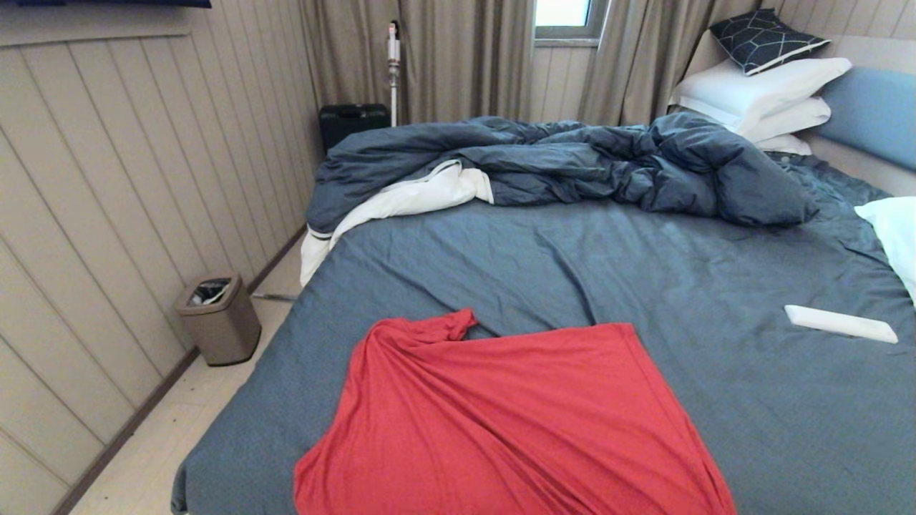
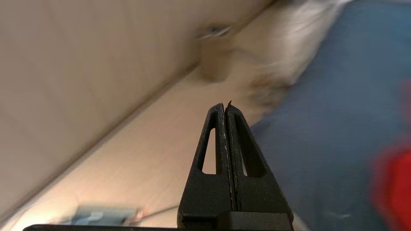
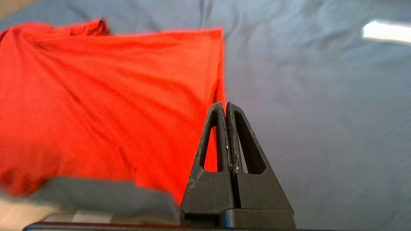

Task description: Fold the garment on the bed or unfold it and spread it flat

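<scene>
Fingers of the left gripper (image 2: 226, 104) and right gripper (image 3: 224, 104) press together, empty. Beside the right one we see the rumpled thin red jersey T-shirt (image 3: 106, 96) on the blue-grey sheeted bed (image 3: 321, 112), its print hidden, its left side cut off.

Red garment (image 1: 501, 422) – blue-grey bed (image 1: 644, 257) sheet – dark blue duvet (image 1: 572, 161).

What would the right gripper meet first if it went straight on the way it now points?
Probably the dark blue duvet at the far side of the bed; the shut right gripper points nearly level, out over the bed.
</scene>
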Robot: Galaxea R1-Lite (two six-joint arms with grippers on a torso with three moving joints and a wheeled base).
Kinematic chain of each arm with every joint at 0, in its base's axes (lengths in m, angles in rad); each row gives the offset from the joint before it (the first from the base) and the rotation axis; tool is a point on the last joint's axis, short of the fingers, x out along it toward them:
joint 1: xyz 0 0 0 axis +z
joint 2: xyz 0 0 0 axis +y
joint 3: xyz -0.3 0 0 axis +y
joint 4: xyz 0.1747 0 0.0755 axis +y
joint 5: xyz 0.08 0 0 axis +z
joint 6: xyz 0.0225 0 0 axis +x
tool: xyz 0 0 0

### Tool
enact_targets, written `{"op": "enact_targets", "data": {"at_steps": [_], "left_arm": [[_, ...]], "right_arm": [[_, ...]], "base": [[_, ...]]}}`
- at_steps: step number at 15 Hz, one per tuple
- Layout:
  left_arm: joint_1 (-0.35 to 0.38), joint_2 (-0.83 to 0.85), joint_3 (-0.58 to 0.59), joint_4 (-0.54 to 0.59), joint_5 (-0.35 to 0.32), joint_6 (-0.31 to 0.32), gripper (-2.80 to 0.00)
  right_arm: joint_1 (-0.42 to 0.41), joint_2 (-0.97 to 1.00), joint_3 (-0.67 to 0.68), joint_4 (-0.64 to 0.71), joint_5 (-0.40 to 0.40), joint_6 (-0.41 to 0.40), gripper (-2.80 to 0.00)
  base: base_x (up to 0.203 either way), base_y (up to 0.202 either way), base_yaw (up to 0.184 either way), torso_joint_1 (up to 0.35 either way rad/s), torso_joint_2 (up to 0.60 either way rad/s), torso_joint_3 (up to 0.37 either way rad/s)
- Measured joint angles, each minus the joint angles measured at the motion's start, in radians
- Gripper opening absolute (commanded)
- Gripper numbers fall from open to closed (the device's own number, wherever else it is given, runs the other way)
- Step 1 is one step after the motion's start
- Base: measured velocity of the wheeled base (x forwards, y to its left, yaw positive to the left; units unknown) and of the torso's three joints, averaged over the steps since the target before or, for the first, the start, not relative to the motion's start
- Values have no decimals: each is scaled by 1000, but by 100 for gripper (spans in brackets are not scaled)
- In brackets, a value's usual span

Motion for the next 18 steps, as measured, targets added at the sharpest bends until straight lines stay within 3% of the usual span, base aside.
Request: {"op": "enact_targets", "data": {"at_steps": [4, 5, 7, 9, 11, 14, 18], "left_arm": [[-23, -17, 25, -124, -340, 47, -280], [-29, -17, 23, -140, -373, 69, -280], [-33, -18, 21, -179, -346, 101, -280], [-34, -18, 19, -213, -262, 111, -280], [-34, -18, 18, -222, -256, 148, -280], [-36, -18, 18, -224, -256, 141, -280], [-36, -18, 18, -228, -258, 126, -280]], "right_arm": [[0, -39, 0, -311, -100, -6, -280], [1, -41, 0, -310, -143, -4, -280], [0, -43, 0, -231, -206, 2, -280], [-3, -44, 0, -228, -211, 7, -280], [-2, -45, 0, -317, -210, 7, -280], [1, -45, -1, -412, -207, 25, -280], [3, -45, 0, -207, -221, 9, -280]], "base": [[0, 0, 0, 0, 0, 0], [0, 0, 0, 0, 0, 0], [0, 0, 0, 0, 0, 0], [0, 0, 0, 0, 0, 0], [0, 0, 0, 0, 0, 0], [0, 0, 0, 0, 0, 0], [0, 0, 0, 0, 0, 0]]}}
